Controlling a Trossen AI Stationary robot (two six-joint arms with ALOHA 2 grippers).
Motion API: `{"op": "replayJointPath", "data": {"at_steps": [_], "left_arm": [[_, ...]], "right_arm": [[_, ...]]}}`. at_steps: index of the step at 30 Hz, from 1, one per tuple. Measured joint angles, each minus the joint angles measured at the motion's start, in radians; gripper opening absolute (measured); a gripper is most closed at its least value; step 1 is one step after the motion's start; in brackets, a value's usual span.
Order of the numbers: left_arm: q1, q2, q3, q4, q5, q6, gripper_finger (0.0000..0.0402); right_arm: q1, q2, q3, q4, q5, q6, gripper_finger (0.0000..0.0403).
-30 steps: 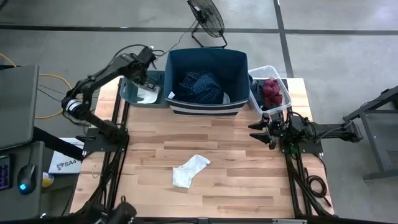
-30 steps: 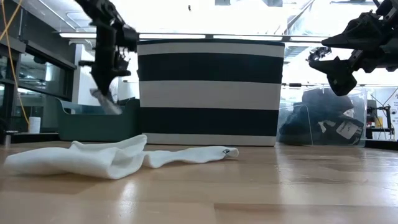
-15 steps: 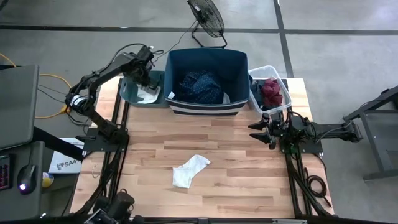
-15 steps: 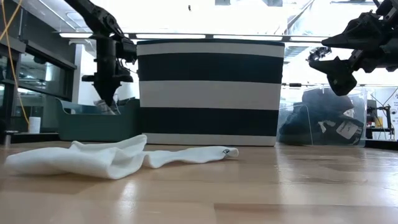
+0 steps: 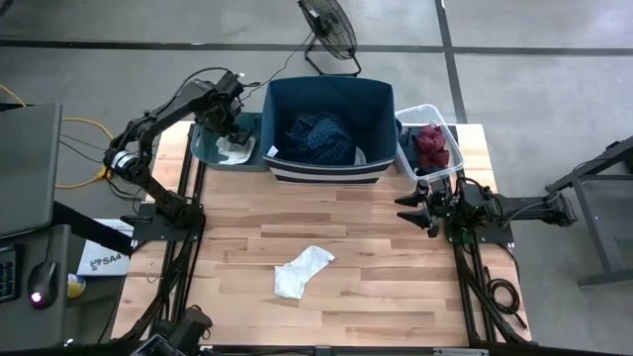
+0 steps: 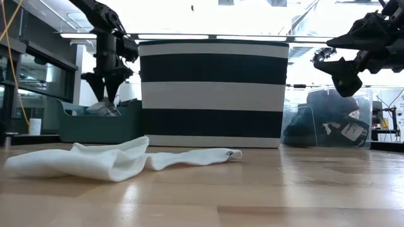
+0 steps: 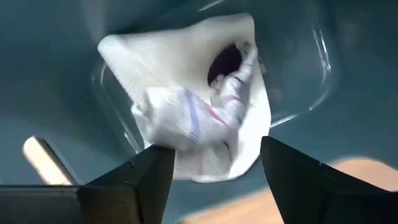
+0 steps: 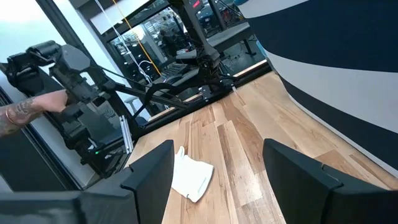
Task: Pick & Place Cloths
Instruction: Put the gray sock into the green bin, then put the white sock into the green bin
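Observation:
My left gripper (image 5: 229, 131) is open over the teal bin (image 5: 213, 153) at the table's far left. A white sock (image 7: 199, 118) lies bunched in the bin just below the fingers (image 6: 104, 93), which stand apart from it. Another white sock (image 5: 304, 270) lies flat on the table's middle, seen also in the low view (image 6: 95, 161) and the right wrist view (image 8: 193, 177). My right gripper (image 5: 417, 208) is open and empty above the table's right side, near the clear bin (image 5: 440, 168).
The navy striped bin (image 5: 326, 168) at far centre holds a navy dotted cloth (image 5: 318, 136). The clear bin holds a maroon cloth (image 5: 430, 146) and a black cloth with white tags (image 6: 334, 126). A fan (image 5: 331, 30) stands beyond the table. A person's hand (image 8: 37, 106) shows off the table's left.
My left gripper has gone down into the teal bin with the white sock that hung from it, then opened and let go. The sock now lies in the bin below the spread fingers.

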Motion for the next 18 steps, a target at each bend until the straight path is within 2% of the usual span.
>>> {"op": "replayJointPath", "data": {"at_steps": [8, 14, 18], "left_arm": [[-0.003, -0.001, 0.179, -0.144, 0.005, 0.011, 0.0239], [-0.067, -0.007, 0.318, -0.249, -0.007, -0.043, 0.0239], [-0.147, -0.008, 0.390, -0.284, -0.011, -0.104, 0.0239]], "right_arm": [[0.000, 0.000, 0.000, 0.000, 0.000, 0.000, 0.0237], [0.000, 0.000, 0.000, 0.000, 0.000, 0.000, 0.0237], [0.000, 0.000, 0.000, 0.000, 0.000, 0.000, 0.0237]]}}
